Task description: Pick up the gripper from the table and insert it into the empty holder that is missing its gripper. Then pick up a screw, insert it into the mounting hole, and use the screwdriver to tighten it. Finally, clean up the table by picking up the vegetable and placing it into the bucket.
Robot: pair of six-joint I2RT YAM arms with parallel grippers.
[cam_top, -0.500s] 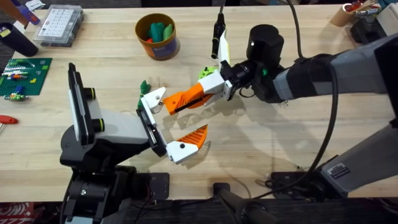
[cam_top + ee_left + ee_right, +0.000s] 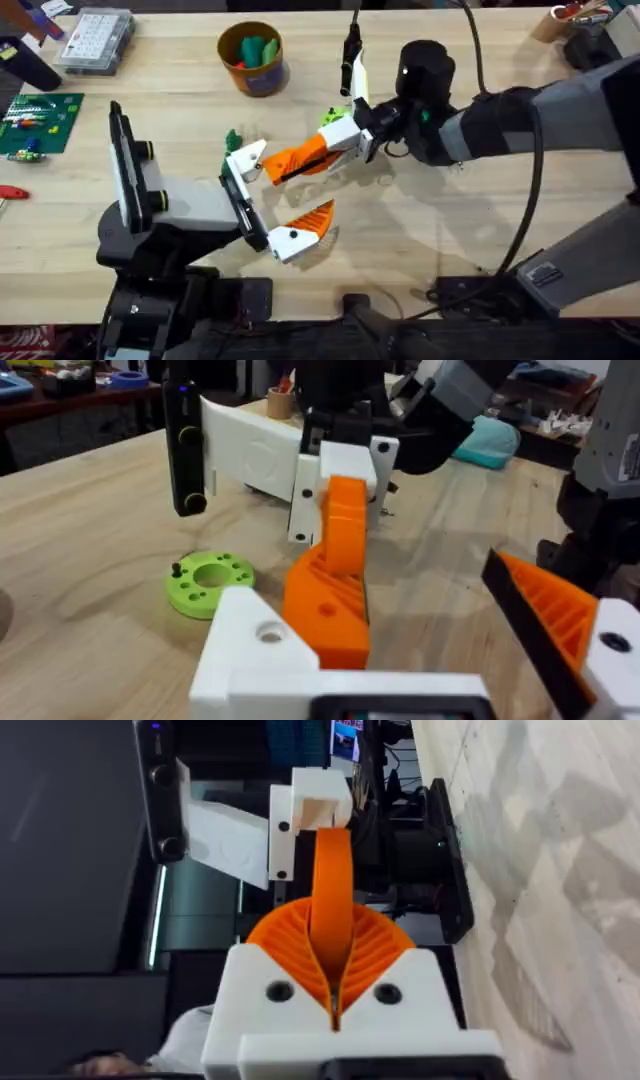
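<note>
Gripper [image 2: 298,157], the long orange finger, sits pinched between my right gripper's [image 2: 352,139] pads, jutting straight out ahead of my fingertips. Its far tip is just short of the empty holder [image 2: 246,158] on my left gripper [image 2: 268,197], whose fingers are spread wide, the bare mount on one side and the finished orange finger opposite. I judge seating comes next: I should keep the finger square to the mount, push slowly along its length, and line up the mounting hole [image 2: 270,630].

No legible text or labels
</note>
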